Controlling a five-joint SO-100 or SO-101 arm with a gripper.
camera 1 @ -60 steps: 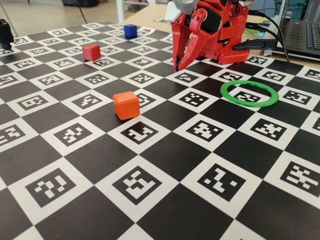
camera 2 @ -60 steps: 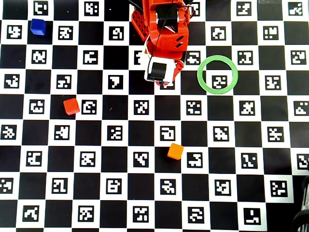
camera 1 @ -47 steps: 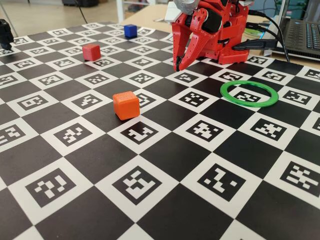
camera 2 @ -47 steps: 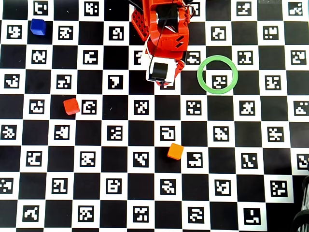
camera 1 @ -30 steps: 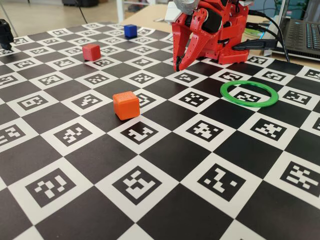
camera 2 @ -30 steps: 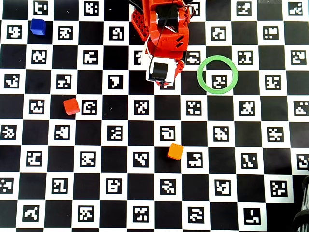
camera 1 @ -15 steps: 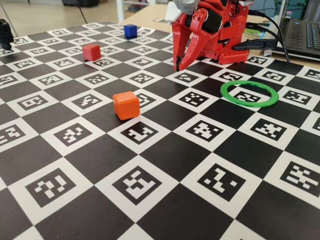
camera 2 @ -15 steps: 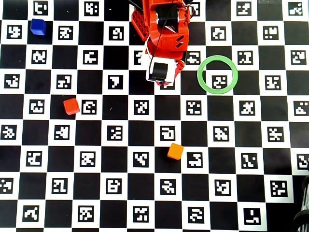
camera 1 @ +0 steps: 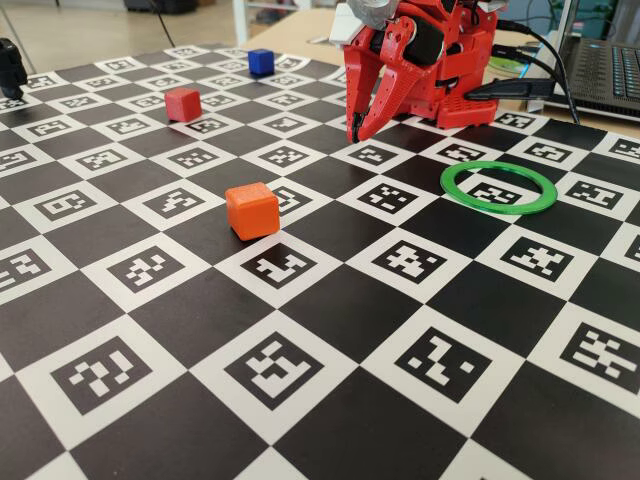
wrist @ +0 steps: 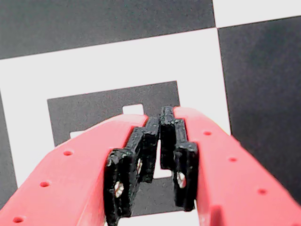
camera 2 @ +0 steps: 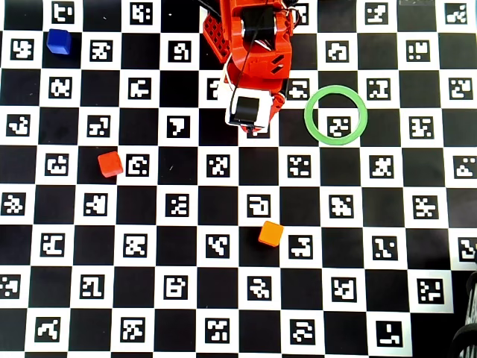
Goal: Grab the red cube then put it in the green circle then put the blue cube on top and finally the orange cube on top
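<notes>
The red cube [camera 1: 183, 103] [camera 2: 110, 163] rests on the checkered marker board, left of the arm in the overhead view. Farther back on the left stands the blue cube [camera 1: 261, 62] [camera 2: 59, 41]. The orange cube [camera 1: 251, 210] [camera 2: 270, 233] lies in front of the arm. Flat on the board to the arm's right is the green circle [camera 1: 499, 209] [camera 2: 308, 114], with nothing inside. My gripper [camera 1: 355, 135] [wrist: 160, 117] points down just above a white marker square. It is shut with nothing between its black pads, well apart from every cube. In the overhead view the red arm [camera 2: 253, 52] hides it.
A laptop [camera 1: 605, 70] and black cables [camera 1: 530, 85] lie behind the board at the right of the fixed view. A black object [camera 1: 10, 65] stands at the far left edge. Another dark object [camera 2: 466, 339] sits at the overhead view's bottom right corner.
The jaws drew together between two seconds ago and 1.6 seconds ago. Since then the arm and the cubes have stayed still.
</notes>
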